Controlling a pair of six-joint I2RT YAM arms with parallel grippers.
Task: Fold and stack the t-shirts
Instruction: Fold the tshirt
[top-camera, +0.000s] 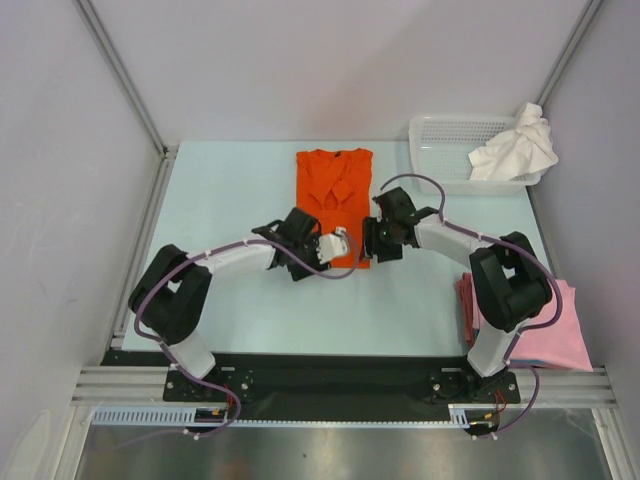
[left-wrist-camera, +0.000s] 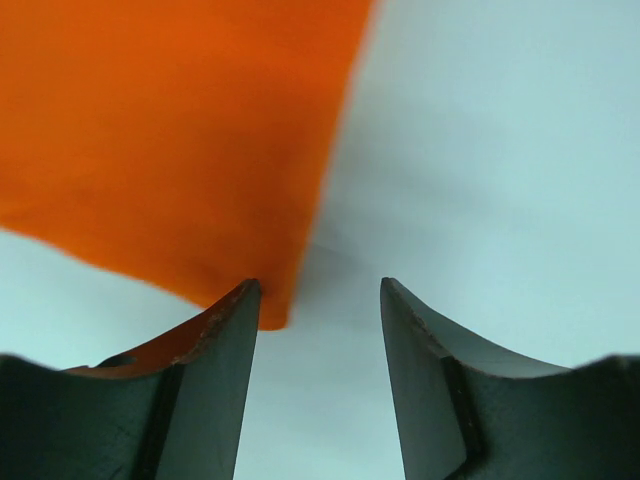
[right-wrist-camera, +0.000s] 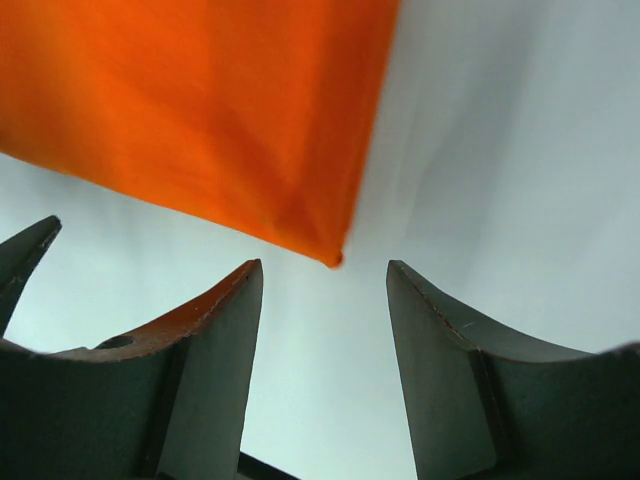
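Orange cloth t-shirt (top-camera: 333, 185) lies flat on the pale table (top-camera: 230, 190); its near hem (blurred close up) is partly hidden overhead by the spread, empty left gripper (left-wrist-camera: 320, 290) and right gripper (right-wrist-camera: 323, 266).

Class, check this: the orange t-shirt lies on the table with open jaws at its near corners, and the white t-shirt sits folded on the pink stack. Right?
No. The white t-shirt lies crumpled in the basket at the far right, not on the pink stack, as the top external view shows. The rest holds.
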